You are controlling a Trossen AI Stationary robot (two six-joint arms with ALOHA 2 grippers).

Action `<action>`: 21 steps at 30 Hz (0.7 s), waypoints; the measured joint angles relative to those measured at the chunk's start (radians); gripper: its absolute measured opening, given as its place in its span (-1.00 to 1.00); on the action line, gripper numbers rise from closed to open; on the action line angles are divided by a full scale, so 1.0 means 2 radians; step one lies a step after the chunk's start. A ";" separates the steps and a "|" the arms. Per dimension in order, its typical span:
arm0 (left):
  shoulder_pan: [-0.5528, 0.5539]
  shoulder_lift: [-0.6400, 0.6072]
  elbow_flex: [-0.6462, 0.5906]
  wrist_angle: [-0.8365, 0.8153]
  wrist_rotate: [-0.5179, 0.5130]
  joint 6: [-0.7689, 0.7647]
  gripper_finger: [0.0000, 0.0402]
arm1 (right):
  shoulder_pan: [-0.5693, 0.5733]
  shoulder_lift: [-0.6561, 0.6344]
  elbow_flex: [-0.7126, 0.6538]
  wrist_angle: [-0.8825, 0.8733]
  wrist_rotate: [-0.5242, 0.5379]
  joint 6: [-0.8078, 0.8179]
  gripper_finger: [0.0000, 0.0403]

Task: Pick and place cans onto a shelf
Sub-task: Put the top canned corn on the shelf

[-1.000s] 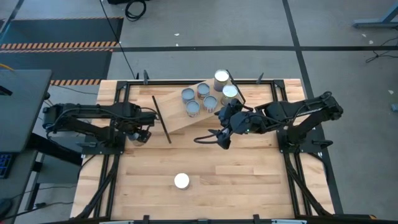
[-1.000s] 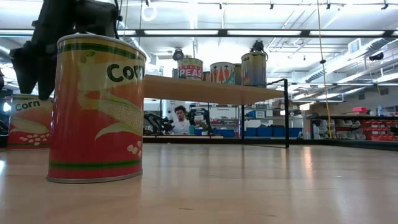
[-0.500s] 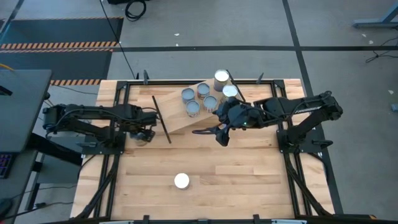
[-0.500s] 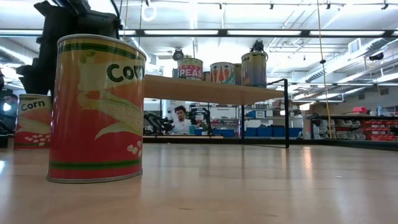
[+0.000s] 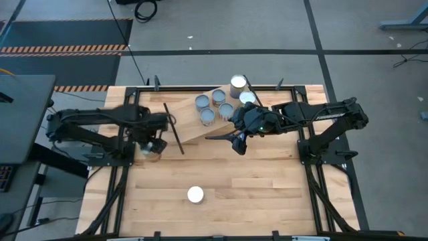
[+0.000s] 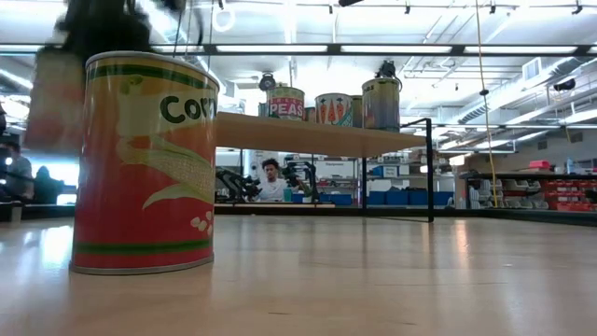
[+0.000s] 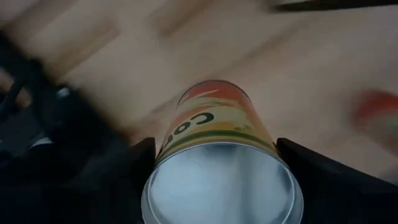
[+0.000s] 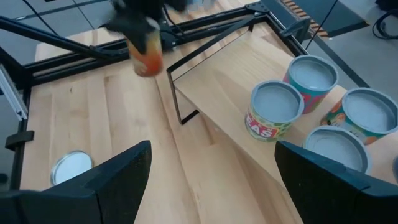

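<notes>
Orange-labelled corn can (image 7: pixel 217 155) sits clenched in the left tool (image 5: pixel 152 144), off the counter (image 5: pixel 267 194) at nine o'clock. Right tool (image 8: pixel 211 180) hangs released beside the shelf (image 5: pixel 194 127). Transfer step underway; next move likely calls for carrying it toward one o'clock onto free board.

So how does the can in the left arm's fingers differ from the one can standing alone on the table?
The held can sits between the fingers of the left gripper, off the tabletop; the lone can stands free on the wood. The held can is beside the end of the shelf; the lone can is far from it. Both are upright with orange corn labels.
</notes>
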 joint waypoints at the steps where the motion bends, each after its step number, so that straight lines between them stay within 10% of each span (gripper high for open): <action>1: -0.004 0.000 0.036 -0.009 0.001 0.001 0.54 | -0.001 0.000 0.000 -0.001 0.000 0.000 0.73; 12: 0.038 0.069 0.377 -0.094 -0.074 0.029 0.54 | -0.028 0.000 0.000 0.000 -0.005 -0.019 0.73; 21: 0.120 0.184 0.453 -0.091 -0.105 0.160 0.54 | -0.028 0.000 0.000 -0.004 -0.017 -0.023 0.73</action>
